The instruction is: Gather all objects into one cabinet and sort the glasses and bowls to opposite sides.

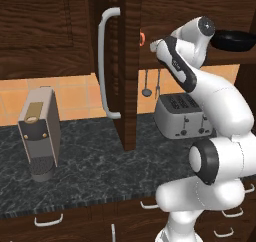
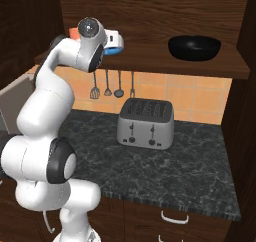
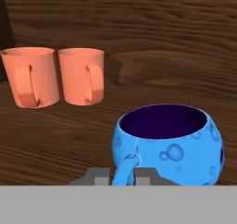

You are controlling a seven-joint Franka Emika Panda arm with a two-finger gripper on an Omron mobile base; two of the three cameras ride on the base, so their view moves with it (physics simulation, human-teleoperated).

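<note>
The hand view looks into the cabinet: a blue cup (image 3: 169,144) with bubble marks stands close in front of the hand (image 3: 124,176), its handle facing the camera between the two grey fingertips (image 3: 97,176). Whether the fingers press on the handle I cannot tell. Behind it and to the left, two orange mugs (image 3: 55,77) stand side by side on the wooden shelf (image 3: 55,135), just apart from each other, handles toward the camera.

The right base view shows what the hand view leaves out: the black bowl (image 2: 194,47) at the far right of the same shelf, well apart from the blue cup, which peeks out beside the arm's wrist. Below, a silver toaster (image 2: 145,123) sits on the dark table (image 2: 165,171), with utensils hung on the tiled wall.

The left base view adds the open cabinet door (image 1: 127,66) with its pale curved handle (image 1: 103,61) and a grey coffee machine (image 1: 41,133) on the table. No readable writing or brand appears on anything.
</note>
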